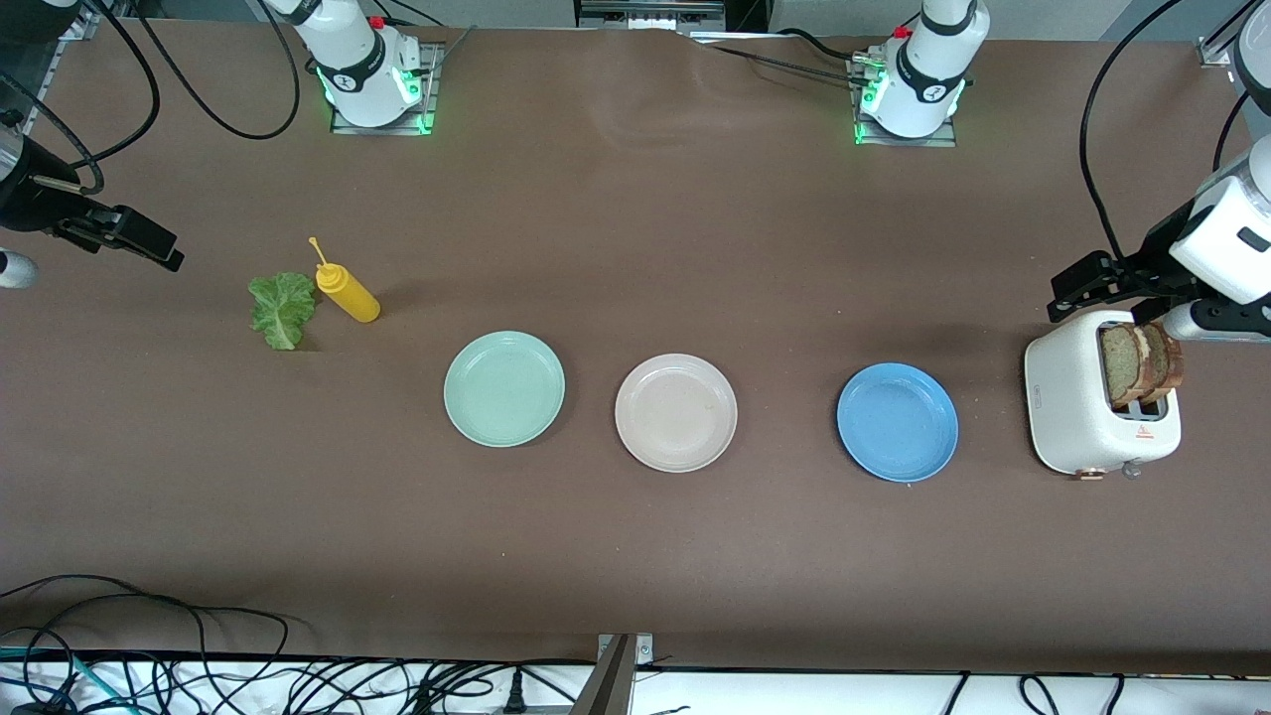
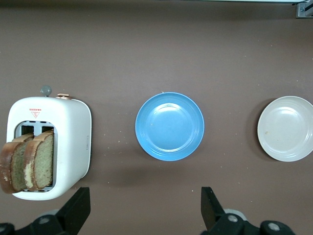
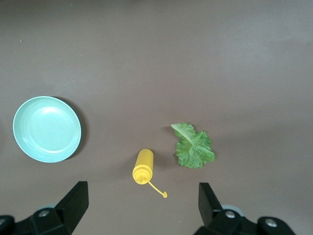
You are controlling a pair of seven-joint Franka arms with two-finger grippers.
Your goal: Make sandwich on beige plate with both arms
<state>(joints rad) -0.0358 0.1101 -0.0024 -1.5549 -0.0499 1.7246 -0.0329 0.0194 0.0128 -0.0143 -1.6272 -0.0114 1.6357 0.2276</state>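
We judge nothing's done yet: beige plate (image 1: pixel 676 412) bare, bread (image 1: pixel 1142 363) in toaster (image 1: pixel 1082 417), lettuce (image 1: pixel 282 309) at plate's 9 o'clock. Left gripper (image 2: pixel 142 210) over toaster, right gripper (image 3: pixel 142 208) near lettuce, both spread, holding nothing.

There are 3 plates on the table: 1 mint-green plate (image 1: pixel 503 388), 1 beige plate (image 1: pixel 675 412) and 1 blue plate (image 1: pixel 897 422). There is 1 white toaster (image 1: pixel 1077 422), and 2 slices of bread (image 1: pixel 1142 363) stand in its slots. There is 1 lettuce leaf (image 1: pixel 282 309) and 1 yellow squeeze bottle (image 1: pixel 347 291). There are 2 robot arms, each with 1 gripper: the left gripper (image 2: pixel 144 208) and the right gripper (image 3: pixel 142 205), so 2 grippers in all.
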